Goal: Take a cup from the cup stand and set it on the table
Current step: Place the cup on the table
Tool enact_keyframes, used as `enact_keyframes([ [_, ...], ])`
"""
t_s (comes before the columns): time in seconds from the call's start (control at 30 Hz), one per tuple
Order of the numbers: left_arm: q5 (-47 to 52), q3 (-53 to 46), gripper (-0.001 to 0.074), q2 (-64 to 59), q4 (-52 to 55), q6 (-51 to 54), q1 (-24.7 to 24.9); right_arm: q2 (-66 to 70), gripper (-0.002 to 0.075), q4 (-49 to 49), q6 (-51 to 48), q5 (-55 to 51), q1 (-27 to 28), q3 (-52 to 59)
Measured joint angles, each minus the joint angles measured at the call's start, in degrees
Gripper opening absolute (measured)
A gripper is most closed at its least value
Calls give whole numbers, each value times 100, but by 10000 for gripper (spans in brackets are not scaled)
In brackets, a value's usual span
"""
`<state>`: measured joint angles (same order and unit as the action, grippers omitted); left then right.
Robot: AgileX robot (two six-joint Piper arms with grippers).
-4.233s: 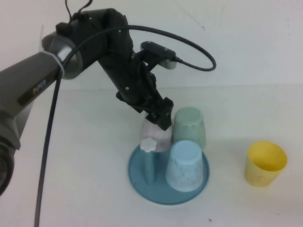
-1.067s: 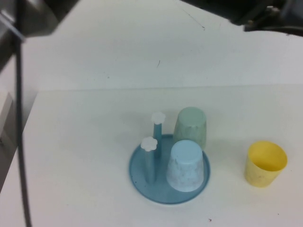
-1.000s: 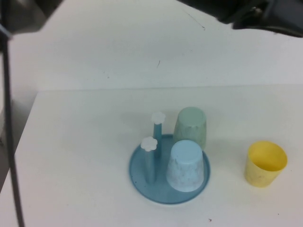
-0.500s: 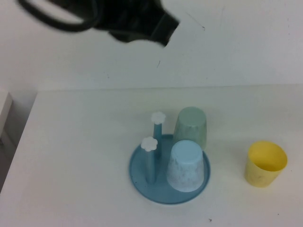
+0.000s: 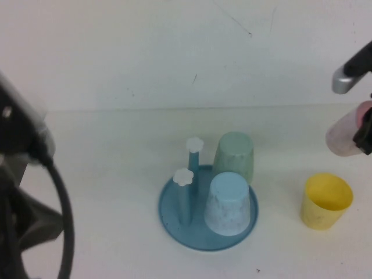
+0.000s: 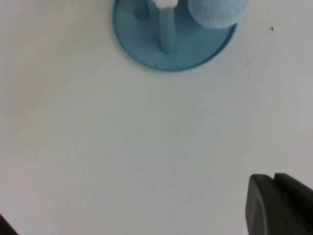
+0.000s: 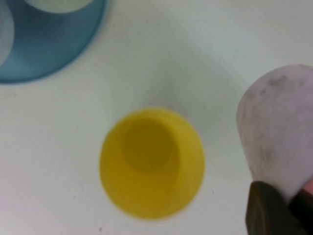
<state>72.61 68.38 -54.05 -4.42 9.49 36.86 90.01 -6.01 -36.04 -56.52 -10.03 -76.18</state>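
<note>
The pale pink cup (image 5: 346, 137) hangs tilted in the air at the far right, above the white table (image 5: 104, 174) and just beyond a yellow cup. My right gripper (image 5: 365, 131) is shut on it; in the right wrist view the cup (image 7: 279, 132) sits in the gripper (image 7: 293, 205). The teal cup stand (image 5: 174, 224) stands mid-table with two bare white-capped pegs (image 5: 194, 145). My left gripper (image 6: 271, 178) is shut and empty, over bare table on the near side of the stand (image 6: 146, 46).
A mint-green cup (image 5: 233, 156) and a light blue cup (image 5: 229, 203) sit upside down on the stand. A yellow cup (image 5: 326, 200) stands upright on the table right of it, also in the right wrist view (image 7: 151, 161). The left arm fills the lower left corner.
The pink cup was on the stand in a gripper's grasp 4.2 s ago; it has left the stand and is now held at the far right. A dark arm swept across the top of the view.
</note>
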Motion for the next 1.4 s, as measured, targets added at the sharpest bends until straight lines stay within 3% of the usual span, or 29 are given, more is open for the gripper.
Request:
enact_keyframes([
  [0.27, -301, -1085, -1, 840, -7, -108, 0, 1402, 18, 187, 86, -23, -348, -674],
  [0.63, -457, -1167, -1, 983, -120, -131, 0, 2030, 23, 294, 86, -141, -343, -921],
  [1.1, -547, -1167, -1, 983, -133, -251, 0, 2125, 252, 336, 298, -12, -343, -990],
  [1.4, -864, -1167, -1, 983, -133, -319, 0, 1682, 276, 253, 798, -95, -343, -1604],
])
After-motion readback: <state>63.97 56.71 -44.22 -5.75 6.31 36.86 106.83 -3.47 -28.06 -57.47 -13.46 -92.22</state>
